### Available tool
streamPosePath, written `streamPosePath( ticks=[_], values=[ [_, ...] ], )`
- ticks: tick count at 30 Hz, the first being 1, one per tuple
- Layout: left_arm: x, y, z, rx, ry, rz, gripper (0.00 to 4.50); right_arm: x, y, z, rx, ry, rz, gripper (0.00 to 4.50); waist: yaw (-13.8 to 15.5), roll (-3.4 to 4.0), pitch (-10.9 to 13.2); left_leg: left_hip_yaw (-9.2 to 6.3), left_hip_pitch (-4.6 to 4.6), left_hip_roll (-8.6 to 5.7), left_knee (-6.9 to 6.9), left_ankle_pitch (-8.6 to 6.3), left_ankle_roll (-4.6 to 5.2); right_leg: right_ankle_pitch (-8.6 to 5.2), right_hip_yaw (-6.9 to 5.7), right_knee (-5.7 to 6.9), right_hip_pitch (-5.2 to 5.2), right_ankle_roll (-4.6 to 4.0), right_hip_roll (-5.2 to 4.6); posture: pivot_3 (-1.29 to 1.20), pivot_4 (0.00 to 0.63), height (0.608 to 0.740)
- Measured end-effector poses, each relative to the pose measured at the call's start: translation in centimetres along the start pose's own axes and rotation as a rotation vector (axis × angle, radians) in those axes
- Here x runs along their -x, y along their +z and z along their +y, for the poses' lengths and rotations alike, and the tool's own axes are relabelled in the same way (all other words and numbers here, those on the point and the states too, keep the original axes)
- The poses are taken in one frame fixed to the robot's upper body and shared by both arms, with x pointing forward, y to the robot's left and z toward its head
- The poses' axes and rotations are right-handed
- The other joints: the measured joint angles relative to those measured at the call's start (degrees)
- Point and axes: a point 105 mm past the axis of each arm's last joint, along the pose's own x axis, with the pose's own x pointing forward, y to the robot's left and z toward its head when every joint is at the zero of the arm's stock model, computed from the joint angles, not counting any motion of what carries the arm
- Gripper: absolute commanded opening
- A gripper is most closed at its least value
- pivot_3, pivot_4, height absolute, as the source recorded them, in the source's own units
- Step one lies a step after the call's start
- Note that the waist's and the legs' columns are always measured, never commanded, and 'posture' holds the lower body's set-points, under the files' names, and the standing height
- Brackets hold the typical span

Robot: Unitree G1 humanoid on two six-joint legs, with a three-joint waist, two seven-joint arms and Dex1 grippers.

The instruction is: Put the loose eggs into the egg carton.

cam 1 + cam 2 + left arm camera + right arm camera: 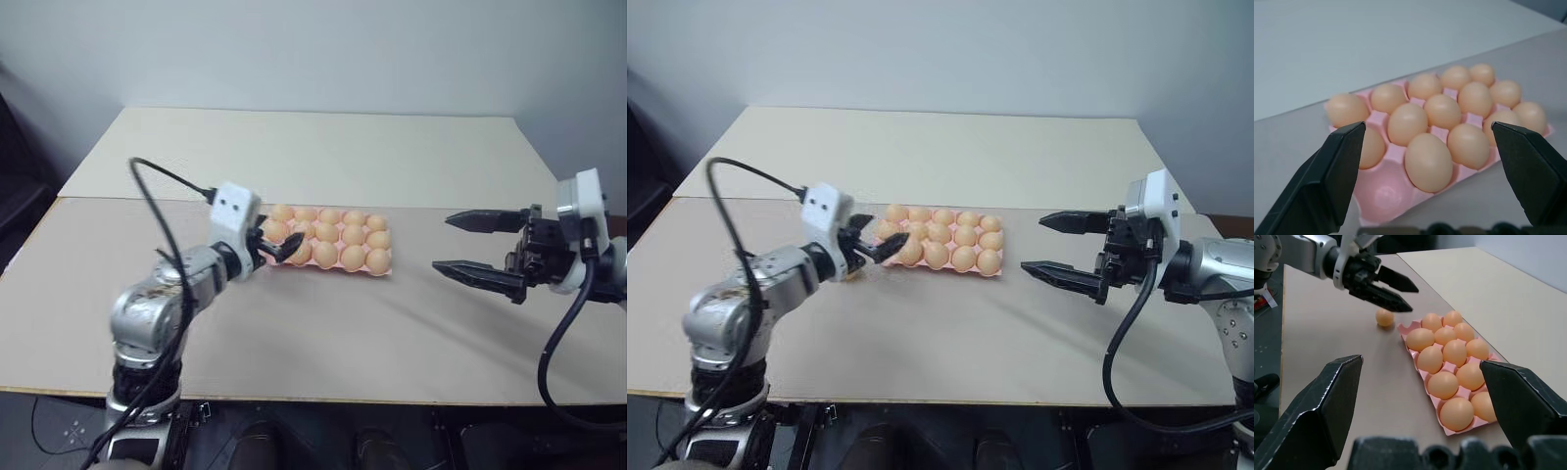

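One loose egg [1384, 317] lies on the table [323, 323] just beside the egg carton's [1382, 192] near-left corner; in the head views the left gripper [277, 245] hides it. Fourteen cups seem filled, with one corner cup bare in the left wrist view. Both grippers stand wide apart and hold nothing: the left hovers at the carton's left end at frame centre, the right gripper [1043, 245] at centre right, apart from the carton.
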Motion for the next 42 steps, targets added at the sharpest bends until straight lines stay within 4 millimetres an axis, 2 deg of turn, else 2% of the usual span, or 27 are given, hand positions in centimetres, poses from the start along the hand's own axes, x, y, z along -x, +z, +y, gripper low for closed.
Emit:
streamPosePath(
  ticks=[3,7,9,11,14,17,20,23,28,31,34,36,42],
  values=[
    [2.5,1.6,1.9,0.001,0.074,-0.078,4.48,0.0,-0.1,0.0,-0.002,0.005,0.004,4.5,-0.2,0.0,0.0,0.0,0.04,0.01,0.0,0.0,0.0,0.0,0.0,0.0,0.02,0.0,0.0,0.0,0.15,0.74],
    [6.5,1.9,3.2,-0.003,0.127,-0.105,4.48,-0.3,-0.4,-0.1,-0.016,0.018,0.008,4.5,-0.3,0.0,0.0,-0.01,0.04,0.03,-0.01,0.0,0.0,0.0,0.0,0.01,0.02,0.0,0.0,0.0,0.15,0.74],
    [8.5,1.4,3.2,-0.001,0.13,-0.068,4.48,-0.3,-0.5,-0.4,-0.02,0.02,0.004,4.5,-0.3,0.0,0.0,0.0,0.04,0.04,-0.02,0.0,0.0,0.0,0.0,0.0,0.02,0.0,0.0,0.0,0.15,0.74],
    [10.0,-0.2,2.5,0.038,0.094,0.0,4.48,-0.4,-0.6,-0.6,-0.012,0.021,0.0,4.5,-0.3,0.0,0.0,0.0,0.08,0.04,-0.01,-0.01,0.0,0.0,-0.01,0.01,0.04,0.0,-0.01,0.0,0.15,0.74],
    [11.5,-2.1,2.2,0.067,0.087,0.112,4.48,-0.8,-0.8,-0.7,-0.02,0.039,-0.005,4.5,-0.1,-0.01,0.0,-0.02,0.1,0.04,0.0,0.0,0.0,0.0,-0.06,0.04,0.06,-0.01,0.0,0.0,0.15,0.74],
    [13.4,-2.2,4.0,0.023,0.157,0.227,4.48,-0.9,-0.8,-0.9,-0.012,0.042,-0.012,4.5,-0.2,-0.02,0.0,-0.02,0.15,0.03,-0.04,-0.01,0.0,-0.01,-0.05,0.01,0.07,-0.02,0.02,0.0,0.15,0.74],
    [15.4,-1.1,6.0,0.022,0.205,0.289,4.48,-0.9,-1.1,-1.1,-0.01,0.046,-0.002,4.5,-0.3,-0.02,0.0,0.03,0.16,0.03,-0.12,-0.01,0.01,-0.03,-0.05,-0.02,0.03,-0.05,0.01,0.0,0.15,0.74],
    [16.6,-0.4,7.1,0.036,0.22,0.335,4.48,-1.0,-1.2,-1.2,-0.01,0.055,0.0,4.5,-0.3,0.0,0.0,0.07,0.16,0.03,-0.14,-0.01,0.0,-0.04,-0.04,-0.02,0.01,-0.06,-0.01,0.0,0.15,0.74],
    [16.8,-0.2,7.1,0.066,0.183,0.351,4.48,-1.0,-1.0,-1.3,-0.001,0.059,-0.003,4.5,-0.3,0.01,0.0,0.08,0.16,0.04,-0.14,-0.01,0.0,-0.04,-0.05,0.0,0.01,-0.07,-0.01,0.0,0.15,0.74],
    [16.2,0.0,6.9,0.064,0.165,0.328,4.48,-1.0,-1.1,-1.3,-0.001,0.056,0.001,4.5,-0.3,0.01,0.0,0.09,0.16,0.03,-0.16,-0.01,-0.01,-0.04,-0.04,0.0,0.0,-0.07,-0.01,0.0,0.15,0.74],
    [14.7,-0.7,6.3,0.086,0.121,0.3,4.48,-1.2,-1.1,-1.3,-0.003,0.058,-0.001,4.5,-0.2,0.01,0.0,0.1,0.15,0.03,-0.14,-0.01,-0.01,-0.04,-0.03,0.01,0.02,-0.07,-0.02,0.0,0.15,0.74],
    [13.1,-1.4,6.0,0.09,0.109,0.291,4.48,-1.2,-1.1,-1.3,0.0,0.059,-0.002,4.5,-0.1,-0.01,0.0,0.09,0.13,0.03,-0.1,-0.01,-0.01,-0.03,-0.03,0.01,0.03,-0.07,-0.01,0.0,0.15,0.74],
    [10.1,-2.8,6.3,0.069,0.166,0.314,4.48,-1.0,-1.3,-1.2,-0.002,0.055,0.006,4.5,-0.2,-0.02,0.0,0.08,0.05,0.02,-0.11,-0.01,-0.01,-0.03,-0.02,0.01,-0.05,-0.07,-0.01,0.0,0.15,0.74]
  ],
)
